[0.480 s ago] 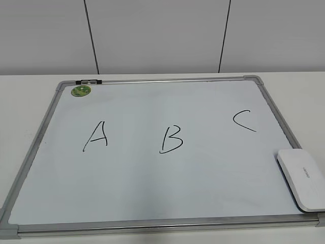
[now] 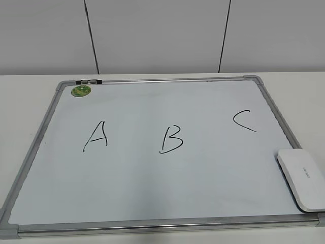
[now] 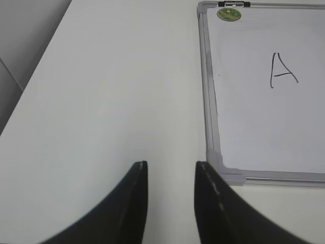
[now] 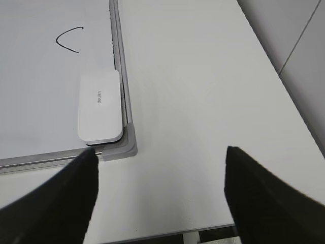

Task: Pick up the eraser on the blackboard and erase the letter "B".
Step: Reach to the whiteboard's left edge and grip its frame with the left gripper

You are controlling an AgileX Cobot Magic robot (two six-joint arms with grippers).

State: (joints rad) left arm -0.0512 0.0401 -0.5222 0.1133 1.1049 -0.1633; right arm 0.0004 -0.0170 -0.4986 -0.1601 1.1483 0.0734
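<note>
The blackboard (image 2: 213, 178) lies flat on the white table (image 2: 299, 91), silver frame all round, grey caps at the corners, a round green sticker (image 2: 80, 91) up in its far left corner beside a small black clip on the top rail; three black marker letters run across it, the "A" (image 2: 96, 136) on the left, the letter "B" (image 2: 171, 139) in the middle, whole and unsmudged, and the "C" (image 2: 244, 121) off to the right and a little farther back; the eraser (image 2: 302, 179) sits white side up in the near right corner of the board, tucked against the right frame rail, grey lettering on its top, well apart from the "B"; neither arm shows in the exterior view; from the left wrist, the left gripper (image 3: 171, 175) hangs over bare table just off the board's near left corner, its two dark fingers a narrow gap apart and holding nothing, the "A" and the sticker visible beyond; from the right wrist, the right gripper (image 4: 160, 160) is spread wide and empty, one finger low over the board's near frame rail close to the eraser's near end, the other out over open table to the right; the eraser lies between the "C" and the corner cap, untouched.
</note>
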